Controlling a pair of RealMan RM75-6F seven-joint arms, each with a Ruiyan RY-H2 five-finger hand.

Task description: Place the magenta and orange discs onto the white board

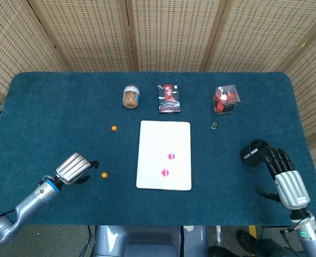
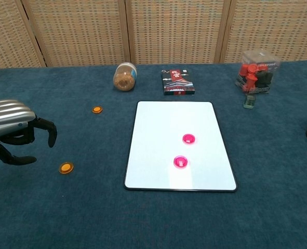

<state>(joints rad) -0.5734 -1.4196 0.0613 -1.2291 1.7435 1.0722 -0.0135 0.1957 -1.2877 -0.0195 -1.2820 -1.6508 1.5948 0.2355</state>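
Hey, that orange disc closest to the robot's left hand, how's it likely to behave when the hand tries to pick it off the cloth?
The near orange disc looks small and flat, so it is probably light and stiff. Lying flush on the blue table cloth, it likely offers little edge to pinch and may slide ahead of the left robot hand rather than lift. Being round, it might roll if tipped on edge.
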